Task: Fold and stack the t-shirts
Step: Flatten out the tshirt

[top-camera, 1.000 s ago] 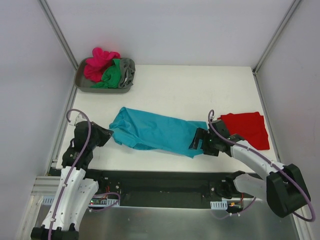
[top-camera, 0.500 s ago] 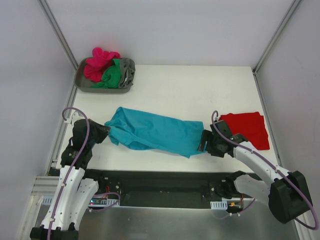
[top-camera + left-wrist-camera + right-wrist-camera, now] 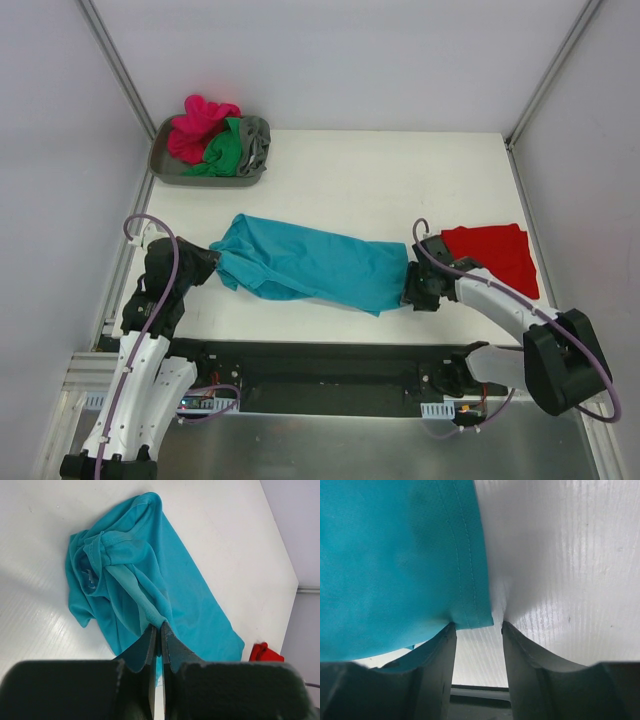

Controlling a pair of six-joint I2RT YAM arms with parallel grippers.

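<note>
Left gripper (image 3: pixel 159 627) pinching teal shirt (image 3: pixel 315 262), right gripper (image 3: pixel 478 628) parted at hem — red shirt (image 3: pixel 497 258) beside

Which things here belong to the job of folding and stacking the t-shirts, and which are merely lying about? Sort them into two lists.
Belong to the job: teal t-shirt, with the left pincer shut on one end and the right pincer open at the other; red t-shirt; pink t-shirt, green t-shirt and grey t-shirt, bunched together.
Lying about: grey tray holding them; white table.
</note>
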